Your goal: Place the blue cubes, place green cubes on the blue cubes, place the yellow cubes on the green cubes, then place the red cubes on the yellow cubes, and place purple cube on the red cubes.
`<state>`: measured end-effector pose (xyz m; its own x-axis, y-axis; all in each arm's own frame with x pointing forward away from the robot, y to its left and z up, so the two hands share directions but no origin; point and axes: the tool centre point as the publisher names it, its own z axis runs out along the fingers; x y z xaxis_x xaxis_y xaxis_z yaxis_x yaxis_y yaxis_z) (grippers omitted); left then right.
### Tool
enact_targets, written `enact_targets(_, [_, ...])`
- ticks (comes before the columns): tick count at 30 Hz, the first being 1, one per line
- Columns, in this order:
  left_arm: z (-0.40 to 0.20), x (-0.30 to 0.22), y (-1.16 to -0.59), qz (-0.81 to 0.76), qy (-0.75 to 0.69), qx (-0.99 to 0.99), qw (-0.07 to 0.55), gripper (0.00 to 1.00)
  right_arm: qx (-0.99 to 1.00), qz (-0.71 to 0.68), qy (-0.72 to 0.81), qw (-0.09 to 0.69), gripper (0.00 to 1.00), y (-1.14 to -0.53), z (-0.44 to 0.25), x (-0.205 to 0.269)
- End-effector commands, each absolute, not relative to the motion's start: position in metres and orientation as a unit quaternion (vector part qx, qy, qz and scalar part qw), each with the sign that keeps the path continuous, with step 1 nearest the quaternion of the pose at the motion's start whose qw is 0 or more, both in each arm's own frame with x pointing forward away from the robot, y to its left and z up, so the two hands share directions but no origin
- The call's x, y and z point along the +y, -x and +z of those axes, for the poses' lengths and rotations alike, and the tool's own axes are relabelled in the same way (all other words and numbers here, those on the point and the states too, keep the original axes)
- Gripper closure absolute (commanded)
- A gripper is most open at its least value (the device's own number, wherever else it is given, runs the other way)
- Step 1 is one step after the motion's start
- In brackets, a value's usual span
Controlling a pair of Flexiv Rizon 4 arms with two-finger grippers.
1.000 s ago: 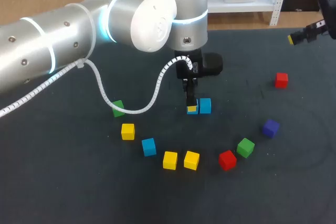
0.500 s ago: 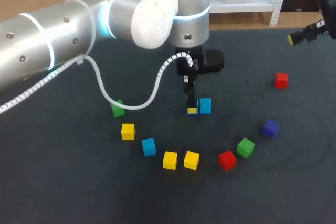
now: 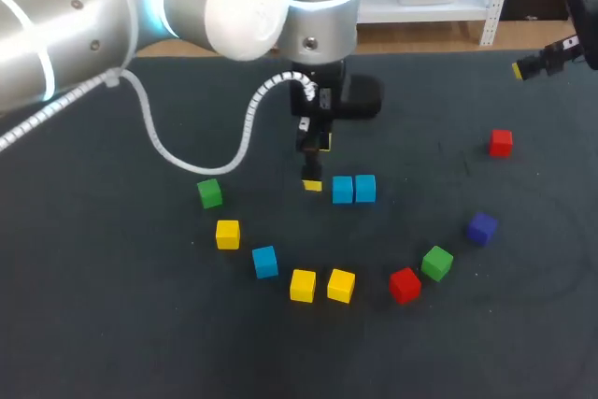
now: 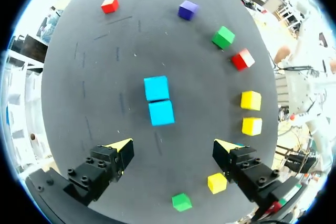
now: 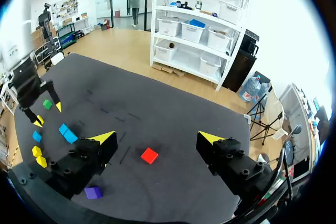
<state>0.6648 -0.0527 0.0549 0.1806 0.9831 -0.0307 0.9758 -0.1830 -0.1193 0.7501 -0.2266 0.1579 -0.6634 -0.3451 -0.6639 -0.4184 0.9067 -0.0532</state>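
On the dark matte tabletop (image 3: 112, 324), a small green cube (image 3: 209, 193) sits toward the left edge. The left claw (image 4: 172, 146), spread and holding nothing, hangs just left of two touching bright blue cubes (image 3: 344, 190) near the centre. The right claw (image 5: 156, 138), also spread, hangs by the far right corner, near a small red cube (image 3: 501, 142).

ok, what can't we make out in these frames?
Head view: left arm hides the far left part of the table beneath it.
Head view: right gripper cut off by the edge, one yellow tip showing.
Left wrist view: lone blue cube almost wholly behind a finger of the left gripper; only a sliver shows.
Right wrist view: blue pair too small to tell whether they touch.
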Motion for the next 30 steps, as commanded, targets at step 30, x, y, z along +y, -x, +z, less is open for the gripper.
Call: enact_targets(30, [0.041,0.020,-0.562,0.009,0.656,-0.754,0.040,0.00,0.909,0.049,0.207,0.357,0.00,-0.749,0.156,-0.225])
